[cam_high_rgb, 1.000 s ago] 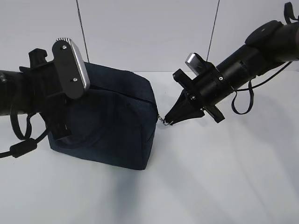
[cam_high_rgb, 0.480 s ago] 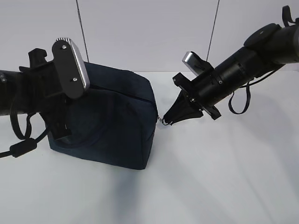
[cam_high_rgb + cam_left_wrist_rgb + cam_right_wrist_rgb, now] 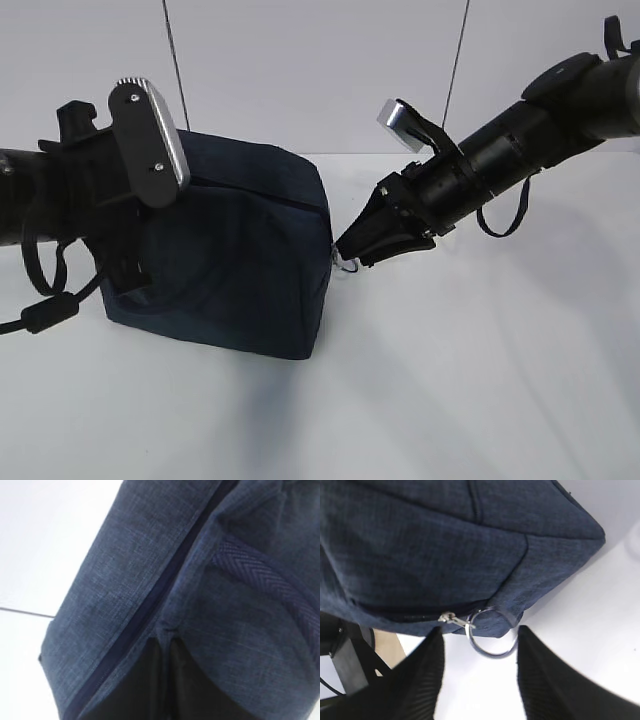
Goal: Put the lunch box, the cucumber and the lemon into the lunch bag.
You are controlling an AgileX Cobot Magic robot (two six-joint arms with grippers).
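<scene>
On the left, the left gripper [image 3: 125,270] is pressed up against the big boxy dark navy fabric lunch bag [image 3: 250,250]. Its wrist view shows the black fingers [image 3: 145,690] pressed together under a fold of cloth, apparently pinching it to steady the bag, which stands on the white table [image 3: 450,380]. The zipper looks open, so I judge this is the opening step. At the bag's corner hangs the metal ring pull [image 3: 490,635], loose between the spread jaws of the right gripper [image 3: 477,672]. That arm slants down from the upper right. Next it must move away from the ring. I see no lunch box, cucumber or lemon.
</scene>
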